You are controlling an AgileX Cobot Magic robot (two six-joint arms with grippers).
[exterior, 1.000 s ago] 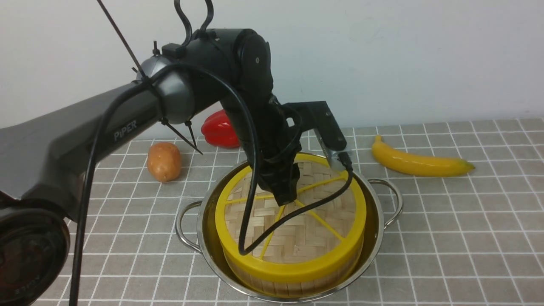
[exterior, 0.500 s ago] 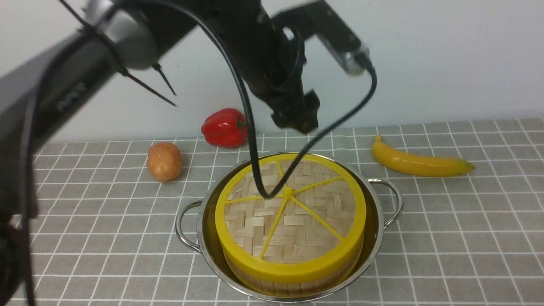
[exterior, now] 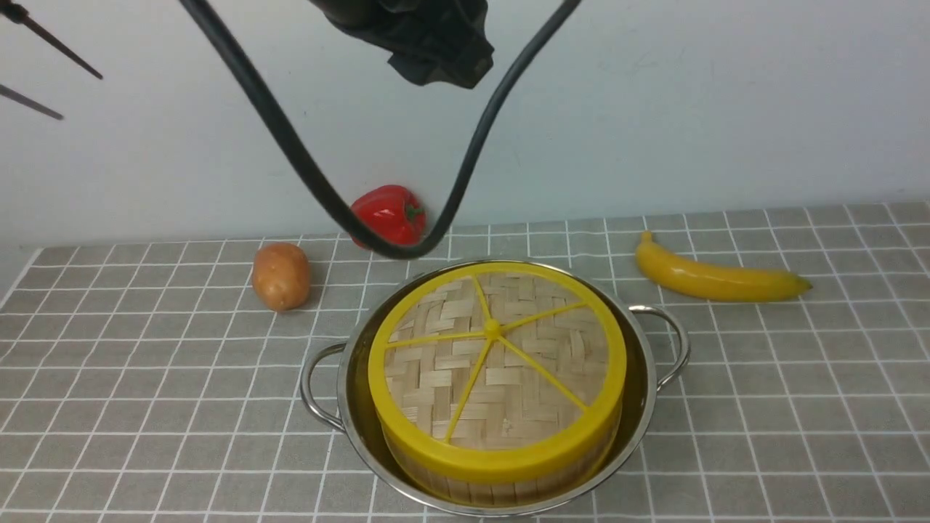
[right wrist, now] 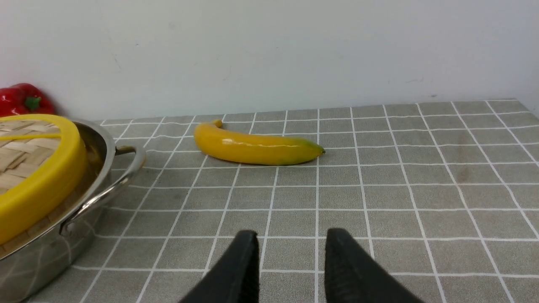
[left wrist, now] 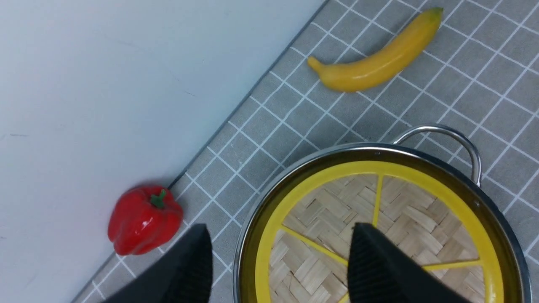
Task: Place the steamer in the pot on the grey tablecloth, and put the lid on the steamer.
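Going from left to right in the front view, we see a potato (exterior: pixel 280 275) on the grey tablecloth (exterior: pixel 145 407), a red pepper (exterior: pixel 387 216) near the wall (exterior: pixel 690 102), the pot (exterior: pixel 644 378) in the middle, and a banana (exterior: pixel 716 279) well apart on the right.

The steamer (exterior: pixel 508 476) sits inside the pot, and the lid (exterior: pixel 496 367) lies flat on top of it, its yellow rim level and its spokes meeting at the knob (exterior: pixel 492 328). From how things lie, we judge both parts of the task done.

Our left hand (left wrist: pixel 280 269) hangs high above the pot, its two fingers spread wide with nothing between them; in its wrist view the lid lies straight below it, the knob hidden behind the fingers. A black cable (exterior: pixel 305 167) loops down from that arm but hangs clear of the lid.

Our right hand (right wrist: pixel 290 269) hovers low over the cloth beside the pot, the pot's handle (right wrist: pixel 110 185) towards its left; its fingers stand only slightly apart and hold nothing.

The left hand is the nearer one to the lid. The lid is round, so no long axis matters; any coming move we judge to be pulling away upward. The desk carries only the cloth and these things, before a plain pale wall.
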